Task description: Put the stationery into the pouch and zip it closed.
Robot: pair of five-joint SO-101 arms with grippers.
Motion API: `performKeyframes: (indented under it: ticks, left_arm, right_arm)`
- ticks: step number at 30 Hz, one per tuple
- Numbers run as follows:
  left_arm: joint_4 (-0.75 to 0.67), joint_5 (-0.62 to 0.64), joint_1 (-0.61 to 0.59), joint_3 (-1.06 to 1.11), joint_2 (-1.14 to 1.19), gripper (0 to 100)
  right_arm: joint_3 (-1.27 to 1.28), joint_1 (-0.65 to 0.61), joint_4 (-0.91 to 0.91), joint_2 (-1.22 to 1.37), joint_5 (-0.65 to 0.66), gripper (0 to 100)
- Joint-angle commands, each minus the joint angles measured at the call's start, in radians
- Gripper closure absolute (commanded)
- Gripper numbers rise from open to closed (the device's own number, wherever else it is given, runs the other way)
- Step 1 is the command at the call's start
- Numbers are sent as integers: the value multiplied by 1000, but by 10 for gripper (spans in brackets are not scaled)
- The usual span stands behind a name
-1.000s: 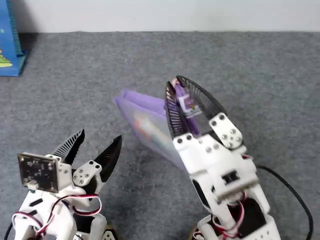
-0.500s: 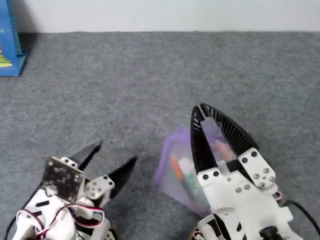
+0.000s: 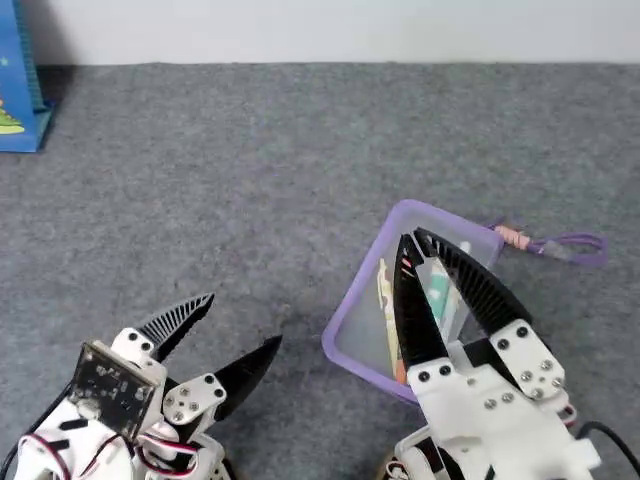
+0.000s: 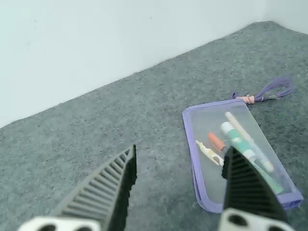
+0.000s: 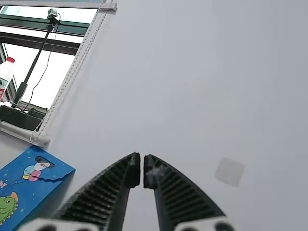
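Grey felt-like matting (image 3: pixel 250 170) covers the table, running back to a plain white wall (image 3: pixel 300 30).

The right gripper (image 3: pixel 412 238) hangs over the pouch with its ribbed black fingers drawn together until the tips nearly touch. It grips nothing, and its own camera looks up at the wall. The left gripper (image 3: pixel 240 322) sits low at the near edge, well apart from the pouch. Its two tapered fingers are spread wide and empty.

The pouch (image 3: pixel 350 335) lies flat on the matting beneath the right gripper. It is a long rectangle with a clear, glossy panel and a soft purple border. Its long axis runs from the right arm's base away toward the wall, leaning slightly to the right.

A purple pull cord (image 3: pixel 560 245) with a pinkish bead trails off the far right corner, pointing right. Inside, the stationery (image 4: pixel 238 142) lies lengthwise: a green-and-white pen, a short orange piece and a small pale item.

A blue cardboard box (image 3: pixel 15 90) stands at the far left edge.
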Motion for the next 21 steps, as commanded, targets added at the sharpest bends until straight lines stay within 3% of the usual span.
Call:
performKeyframes:
  ticks: [1,5,10,21]
  left_arm:
    - [31,-6,5,-45,-3,718]
    - [72,-6,3,-45,-3,720]
    - [106,-6,3,-45,-3,720]
    - [117,-5,-37,-45,-3,720]
  right_arm:
    - [-25,61,44,-5,-8,991]
    - [37,255,213,1,-23,991]
    - [209,499,344,2,-176,991]
    - [612,707,360,2,-103,991]
